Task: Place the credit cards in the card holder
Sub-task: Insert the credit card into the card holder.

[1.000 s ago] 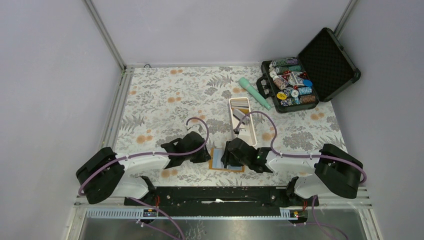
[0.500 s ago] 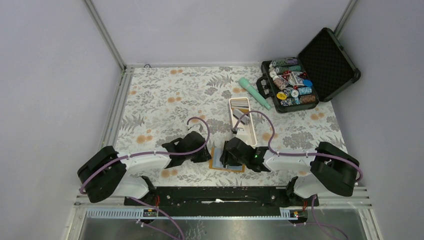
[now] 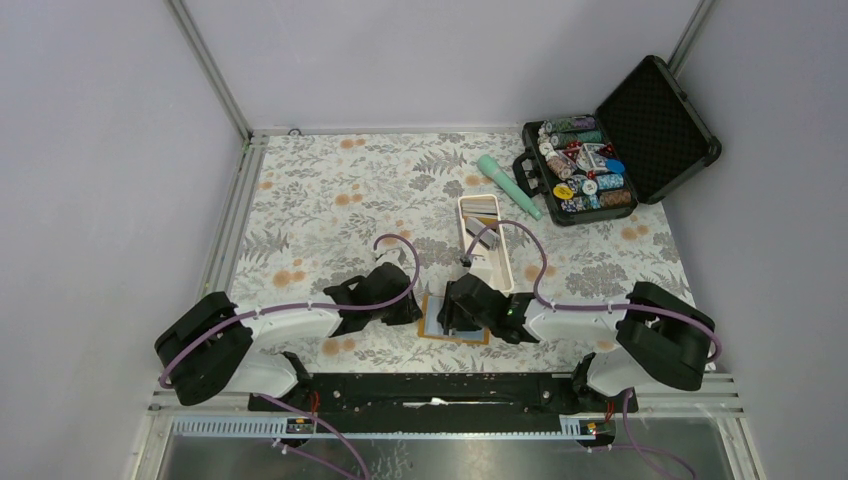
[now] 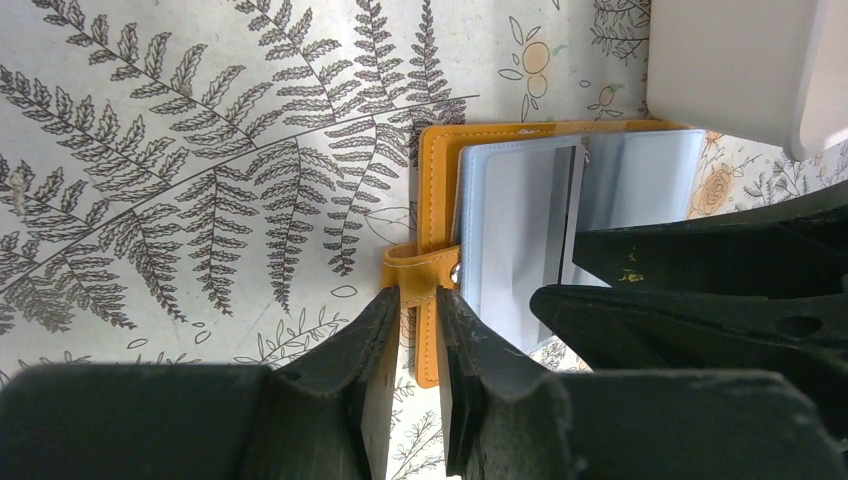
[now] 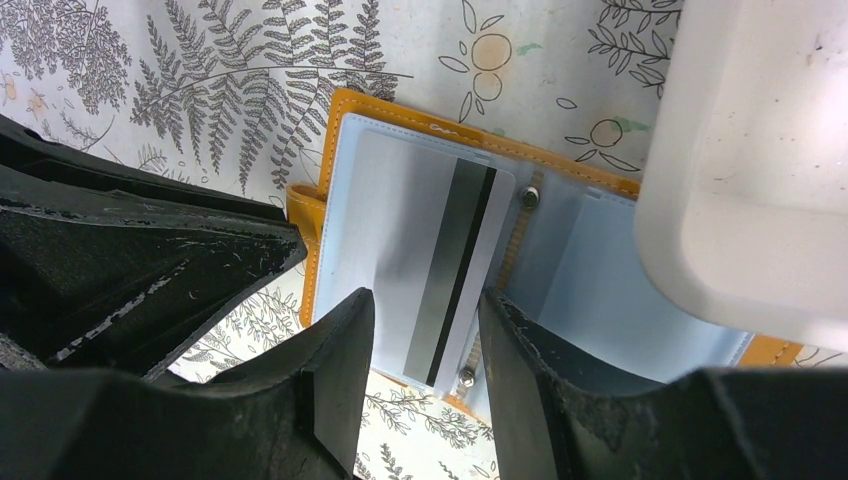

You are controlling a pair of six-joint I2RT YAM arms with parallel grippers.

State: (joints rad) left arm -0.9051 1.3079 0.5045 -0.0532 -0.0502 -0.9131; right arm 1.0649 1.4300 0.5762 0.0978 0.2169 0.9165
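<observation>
Card holder, a small orange leather-like booklet with pale blue clear pockets, is lying open and flat at the near middle of the floral-patterned table, between the two arms. At its left edge the left gripper is sitting with its jaws narrow, pinching the orange snap tab. On the left-hand pocket page a grey-white plastic credit card with a dark magnetic stripe is lying lengthwise. Whether it is sitting inside the clear sleeve or on top of it cannot be told. The right gripper is hanging over the booklet, its jaws standing about half apart over that credit card. Just beyond the booklet's right side, a long white rectangular tray is sitting with more cards, tan and grey, lying in it. Further right and back, a mint-green cylindrical torch is lying near an open black case that is holding rows of round poker chips.
</observation>
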